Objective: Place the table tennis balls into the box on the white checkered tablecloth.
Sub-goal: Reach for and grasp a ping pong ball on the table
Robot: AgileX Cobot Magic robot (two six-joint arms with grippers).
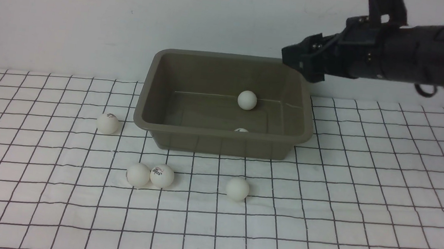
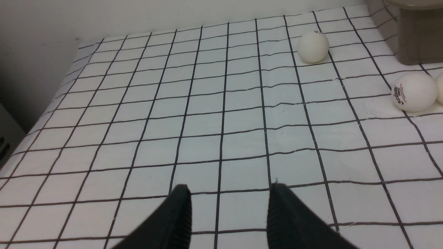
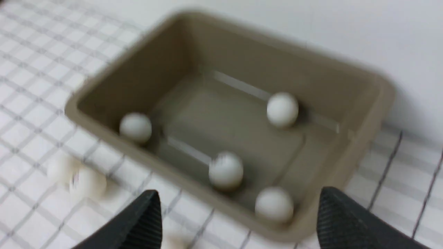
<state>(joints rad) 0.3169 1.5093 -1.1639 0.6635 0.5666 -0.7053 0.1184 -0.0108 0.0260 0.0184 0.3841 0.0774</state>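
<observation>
box [image 1: 220,141] upright, mouth up, long axis left-right across tablecloth [image 1: 364,199].

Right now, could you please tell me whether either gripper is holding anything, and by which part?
Nothing is held. The right gripper is open and empty above the box; the left gripper is empty too, over the tablecloth.

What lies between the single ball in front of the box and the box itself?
Nothing visible. Only bare tablecloth separates that ball from the box, whose near wall it must clear.
</observation>
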